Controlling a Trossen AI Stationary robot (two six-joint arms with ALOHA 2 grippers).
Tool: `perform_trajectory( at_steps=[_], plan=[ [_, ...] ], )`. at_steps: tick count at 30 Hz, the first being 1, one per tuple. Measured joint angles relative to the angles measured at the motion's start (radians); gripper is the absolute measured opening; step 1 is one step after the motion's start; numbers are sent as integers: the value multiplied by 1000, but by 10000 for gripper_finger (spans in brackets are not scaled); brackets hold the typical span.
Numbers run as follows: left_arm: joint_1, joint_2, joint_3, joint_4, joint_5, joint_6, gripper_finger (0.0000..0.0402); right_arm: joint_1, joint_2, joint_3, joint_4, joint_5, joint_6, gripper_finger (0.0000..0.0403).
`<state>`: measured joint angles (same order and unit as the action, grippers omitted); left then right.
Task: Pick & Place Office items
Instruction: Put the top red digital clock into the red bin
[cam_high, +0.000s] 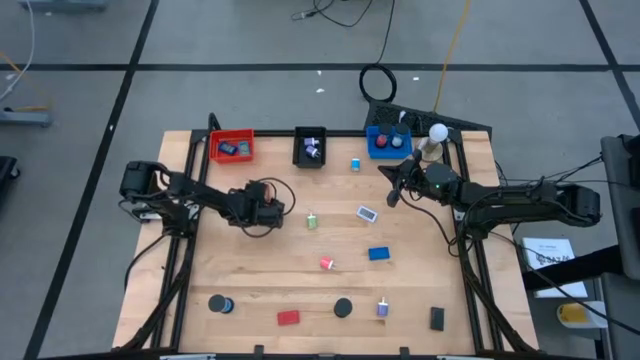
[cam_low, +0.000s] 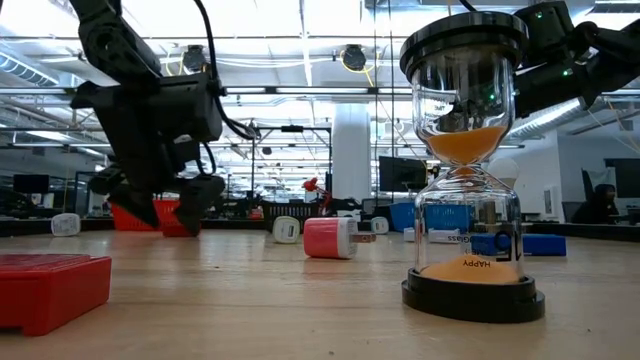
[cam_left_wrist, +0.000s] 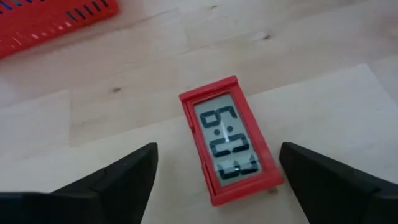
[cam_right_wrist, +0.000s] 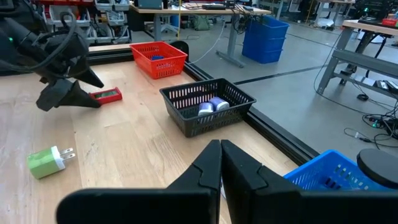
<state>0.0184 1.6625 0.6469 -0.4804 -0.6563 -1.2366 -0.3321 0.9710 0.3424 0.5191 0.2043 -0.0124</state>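
Left hand: the left hand hangs just above the bench, fingers spread wide apart, holding nothing.
Red clock: a small red clock with a grey display lies flat on the bench between the two spread fingers, touching neither; the right wrist view shows it just beyond the left hand.
Red basket: the red basket stands past the left hand at the bench's far edge, with small things inside.
Right hand: the right hand has its fingers pressed together on nothing and waits near the far right corner.
Black basket: the black basket sits ahead of the right hand and holds two purple plugs.
Blue basket: the blue basket is close beside the right hand, next to the white ball lamp.
Green plug: a green plug lies on the bench between the two hands.
Other items: a blue block, a red block, a black disc, a pink plug and a black block lie scattered well apart from both hands.
Hourglass: an hourglass with orange sand stands upright at the near edge.
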Motion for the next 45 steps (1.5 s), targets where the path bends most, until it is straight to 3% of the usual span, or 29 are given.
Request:
perform_trajectory(
  at_steps=[4,14,17,23,31,38,45],
  plan=[
    [10,2,0,39,6,23,309,0,0,0,0,0,0,4],
    [10,-11,1,43,24,122,153,0,0,0,0,0,0,4],
    [13,-56,-5,-19,7,162,153,0,0,0,0,0,0,4],
    [94,-282,-4,-186,-49,219,153,0,0,0,0,0,0,4],
    [351,-525,-2,-239,-72,371,153,0,0,0,0,0,0,4],
    [583,-509,-2,-37,78,713,153,0,0,0,0,0,0,4],
    [796,-430,-2,42,181,812,153,0,0,0,0,1,-2,4]
  ],
)
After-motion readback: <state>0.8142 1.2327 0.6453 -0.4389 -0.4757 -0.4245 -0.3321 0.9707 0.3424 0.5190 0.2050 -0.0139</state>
